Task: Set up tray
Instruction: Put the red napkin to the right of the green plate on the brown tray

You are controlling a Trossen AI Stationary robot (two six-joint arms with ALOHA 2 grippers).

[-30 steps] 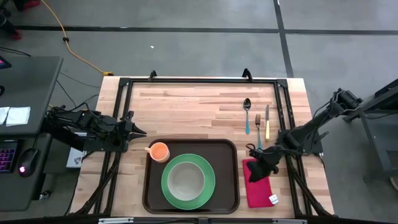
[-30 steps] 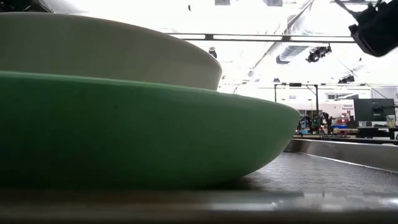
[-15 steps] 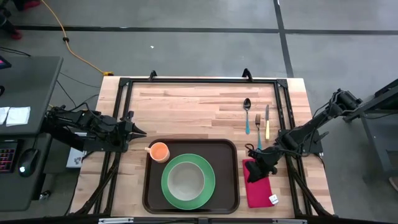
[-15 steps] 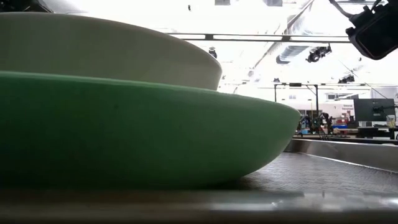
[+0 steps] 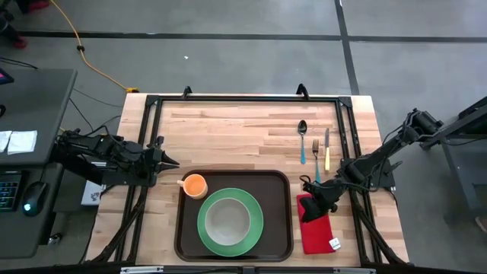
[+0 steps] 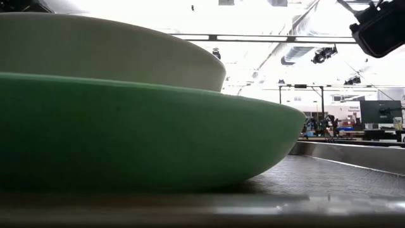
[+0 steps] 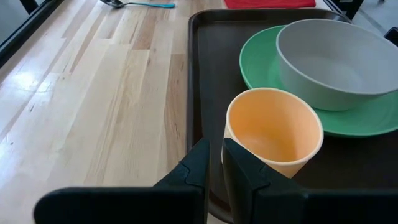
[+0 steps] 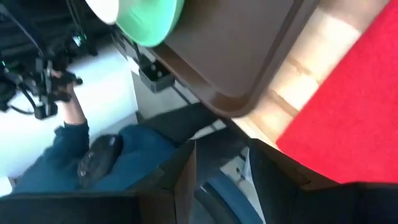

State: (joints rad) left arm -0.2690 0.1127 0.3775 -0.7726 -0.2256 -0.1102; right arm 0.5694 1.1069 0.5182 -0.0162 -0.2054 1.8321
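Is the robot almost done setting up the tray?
Partly. The green plate with the grey bowl and the orange cup already sit on the tray. The right gripper is over the red napkin, jaws apart, not visibly gripping it. The left gripper waits beside the tray. The spoon, fork and knife still lie on the table.

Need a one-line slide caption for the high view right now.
Brown tray holds orange cup and bowl on green plate; right tool over red napkin.
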